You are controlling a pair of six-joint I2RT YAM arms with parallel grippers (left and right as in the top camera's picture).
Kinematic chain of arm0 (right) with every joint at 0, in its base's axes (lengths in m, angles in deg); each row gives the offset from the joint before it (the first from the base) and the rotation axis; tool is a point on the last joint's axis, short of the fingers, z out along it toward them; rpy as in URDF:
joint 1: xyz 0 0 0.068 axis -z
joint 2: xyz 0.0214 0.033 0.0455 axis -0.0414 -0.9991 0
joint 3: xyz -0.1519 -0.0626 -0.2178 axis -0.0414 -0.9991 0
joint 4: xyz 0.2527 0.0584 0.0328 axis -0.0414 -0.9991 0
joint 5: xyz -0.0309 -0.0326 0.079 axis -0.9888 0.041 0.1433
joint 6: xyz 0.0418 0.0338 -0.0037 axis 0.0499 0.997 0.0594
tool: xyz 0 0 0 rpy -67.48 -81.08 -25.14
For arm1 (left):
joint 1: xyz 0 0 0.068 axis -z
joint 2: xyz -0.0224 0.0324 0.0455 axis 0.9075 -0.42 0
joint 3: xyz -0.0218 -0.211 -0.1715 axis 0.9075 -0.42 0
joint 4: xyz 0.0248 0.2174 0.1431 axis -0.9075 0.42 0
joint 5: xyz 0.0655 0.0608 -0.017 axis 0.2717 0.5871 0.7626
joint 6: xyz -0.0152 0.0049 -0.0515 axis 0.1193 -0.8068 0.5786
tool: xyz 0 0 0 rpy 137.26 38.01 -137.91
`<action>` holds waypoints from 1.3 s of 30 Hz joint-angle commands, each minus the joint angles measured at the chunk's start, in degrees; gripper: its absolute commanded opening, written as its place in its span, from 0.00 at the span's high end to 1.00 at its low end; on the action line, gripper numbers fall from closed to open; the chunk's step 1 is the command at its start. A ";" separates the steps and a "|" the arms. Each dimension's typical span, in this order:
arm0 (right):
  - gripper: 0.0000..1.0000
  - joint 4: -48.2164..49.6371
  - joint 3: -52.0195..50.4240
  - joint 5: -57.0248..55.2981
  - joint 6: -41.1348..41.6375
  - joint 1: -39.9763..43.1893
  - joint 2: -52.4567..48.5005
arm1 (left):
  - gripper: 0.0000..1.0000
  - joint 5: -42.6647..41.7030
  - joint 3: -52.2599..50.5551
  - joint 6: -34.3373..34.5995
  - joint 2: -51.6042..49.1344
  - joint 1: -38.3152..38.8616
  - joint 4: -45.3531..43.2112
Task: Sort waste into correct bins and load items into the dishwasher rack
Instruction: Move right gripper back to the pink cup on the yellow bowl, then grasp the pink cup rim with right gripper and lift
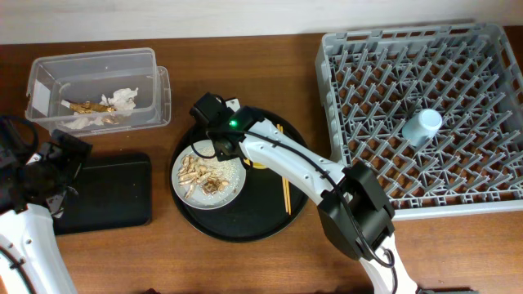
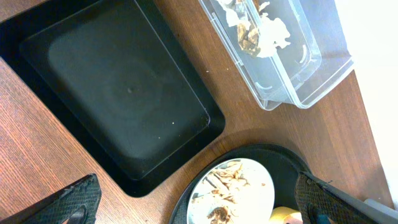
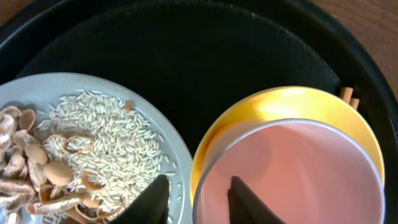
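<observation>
My right gripper (image 3: 198,199) is over the round black tray, astride the near rim of the pink cup (image 3: 292,174), which sits inside the yellow bowl (image 3: 280,102). One finger is inside the cup and the other is outside over the grey plate (image 3: 149,93); the jaws are narrow, with a little room on each side. The plate (image 1: 208,175) holds rice grains and beige shell scraps (image 3: 93,149). Wooden chopsticks (image 1: 286,192) lie beside the bowl. A light-blue cup (image 1: 422,125) stands in the dishwasher rack (image 1: 327,82). My left gripper (image 2: 199,208) hangs wide open by the shallow black tray (image 2: 118,87).
The clear tub (image 1: 155,90) at the back left holds napkins and brown scraps (image 1: 106,104). The large round black tray (image 1: 245,222) carries the plate, bowl and chopsticks. Bare wood shows between the tub, the trays and the rack.
</observation>
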State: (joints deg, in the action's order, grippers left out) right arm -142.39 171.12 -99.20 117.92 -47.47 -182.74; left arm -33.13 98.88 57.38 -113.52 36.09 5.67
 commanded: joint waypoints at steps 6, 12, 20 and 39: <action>0.96 -7.78 10.08 -1.16 0.00 0.15 0.37 | 0.01 0.42 -0.17 0.55 -0.24 -0.33 0.09; 0.83 -12.94 15.80 2.03 -0.13 2.49 0.48 | 0.01 0.42 -0.15 0.55 -0.24 -0.33 0.09; 0.48 -6.84 6.51 5.18 -0.57 2.32 0.02 | 0.01 0.42 -0.17 0.55 -0.24 -0.33 0.09; 0.65 -2.62 0.24 2.93 0.20 -0.63 -0.09 | 0.01 0.42 -0.17 0.55 -0.24 -0.33 0.09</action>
State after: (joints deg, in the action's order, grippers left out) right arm -145.01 171.88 -94.74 117.90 -48.11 -182.78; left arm -33.13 98.88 57.38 -113.52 36.09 5.67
